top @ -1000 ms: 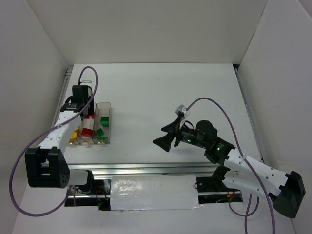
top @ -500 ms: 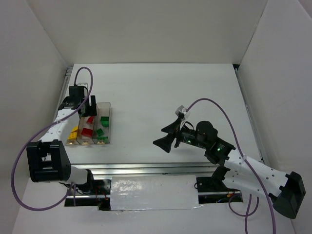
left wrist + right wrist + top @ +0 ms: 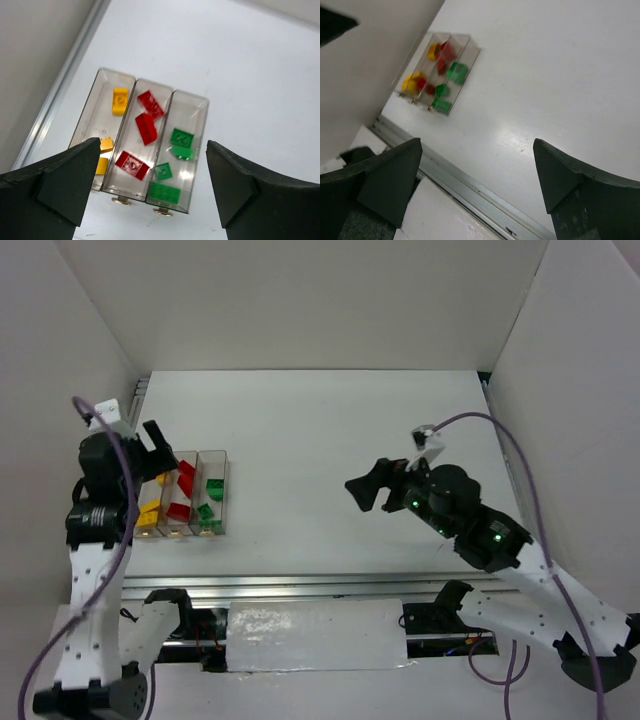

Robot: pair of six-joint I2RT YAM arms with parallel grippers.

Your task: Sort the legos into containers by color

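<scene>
The containers (image 3: 191,97) are three clear bins joined in a row on the white table, seen from above in the left wrist view. Yellow legos (image 3: 120,100) lie in the left bin, red legos (image 3: 146,127) in the middle one and green legos (image 3: 181,137) in the right one. My left gripper (image 3: 152,185) hangs open high above the bins' near end, with nothing between its fingers. In the top view the left gripper (image 3: 150,445) sits left of the containers (image 3: 185,495). My right gripper (image 3: 372,490) is open and empty over the table's middle right, far from the bins (image 3: 437,70).
A metal rail (image 3: 300,585) runs along the table's near edge, with a white sheet (image 3: 315,635) below it. White walls close in the left, back and right sides. The left wall stands close beside the bins.
My left gripper has opened, risen and pulled back to the left off the bins. The right arm has lifted and swung a little to the right, still open.
</scene>
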